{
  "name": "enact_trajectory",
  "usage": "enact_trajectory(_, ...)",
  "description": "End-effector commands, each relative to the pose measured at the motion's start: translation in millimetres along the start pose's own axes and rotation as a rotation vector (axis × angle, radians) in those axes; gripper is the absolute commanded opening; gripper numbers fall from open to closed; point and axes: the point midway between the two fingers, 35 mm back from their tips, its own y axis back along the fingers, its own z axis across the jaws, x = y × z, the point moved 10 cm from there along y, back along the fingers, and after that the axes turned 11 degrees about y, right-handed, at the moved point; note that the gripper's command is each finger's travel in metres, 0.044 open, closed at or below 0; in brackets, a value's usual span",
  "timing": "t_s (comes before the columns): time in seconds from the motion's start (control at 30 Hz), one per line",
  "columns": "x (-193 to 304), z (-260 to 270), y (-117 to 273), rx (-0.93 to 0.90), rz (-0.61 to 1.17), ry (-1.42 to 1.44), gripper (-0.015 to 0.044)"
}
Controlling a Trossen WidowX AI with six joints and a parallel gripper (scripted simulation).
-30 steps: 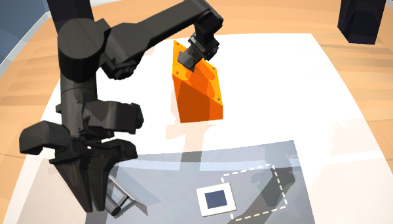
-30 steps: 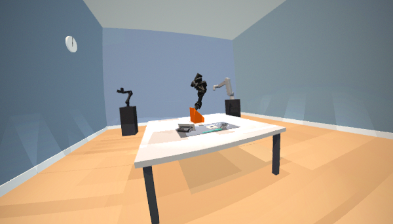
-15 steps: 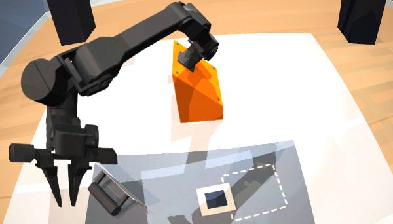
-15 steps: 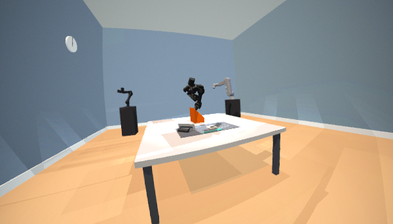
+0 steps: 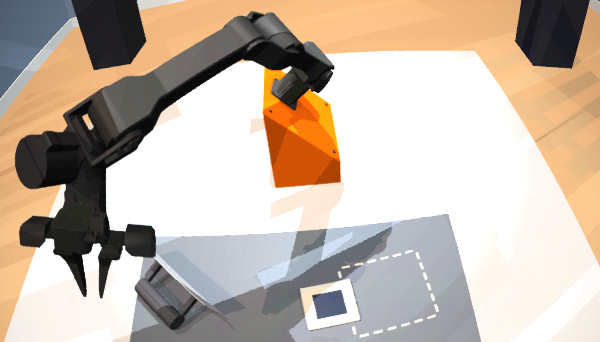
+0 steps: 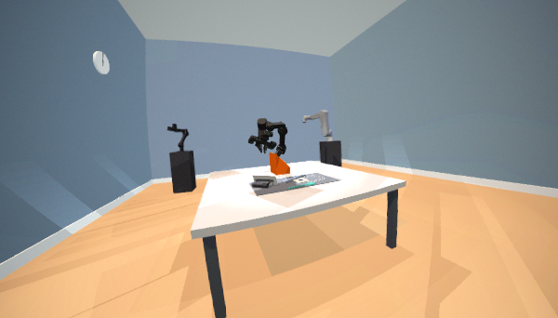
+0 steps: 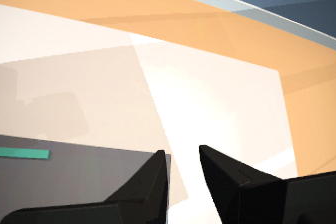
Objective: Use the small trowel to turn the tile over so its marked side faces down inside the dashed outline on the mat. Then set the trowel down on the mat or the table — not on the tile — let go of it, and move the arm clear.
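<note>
the job now, as i judge it, is getting hold of the trowel (image 5: 159,303) (image 6: 263,183), which lies at one end of the mat (image 5: 225,248) (image 6: 279,191) (image 7: 100,175). the gripper (image 5: 93,297) (image 6: 263,151) (image 7: 182,154) is partly spread, a modest gap between its fingertips and nothing in it. i'd open it wider first, turn the fingers to straddle the dark round handle, and come down slowly around its middle; closing near one end could let the tool twist under load. a light test lift should then show whether the grip is square before the blade goes anywhere near the tile (image 5: 329,304) (image 6: 301,180). that tile is still to be turned: it lies flat, dark square up, overlapping the left side of the dashed outline (image 5: 363,336). the top view gives the outline and the handle's slant clearly, yet hides how high the fingers are; the exterior view shows them up above the table (image 5: 410,116) (image 6: 223,205) (image 7: 215,100). a teal strip (image 6: 302,185) (image 7: 20,153) along the mat shows there and from the wrist, but not from the top, while the wrist view catches neither trowel nor tile.
</note>
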Motion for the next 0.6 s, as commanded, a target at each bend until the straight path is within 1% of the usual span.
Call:
enact_trajectory(0.0,19.8,0.7,-7.2,-0.019,0.068,-0.111,0.01)
enact_trajectory(0.57,100.6,11.4,-17.6,-0.086,0.38,-0.587,0.01)
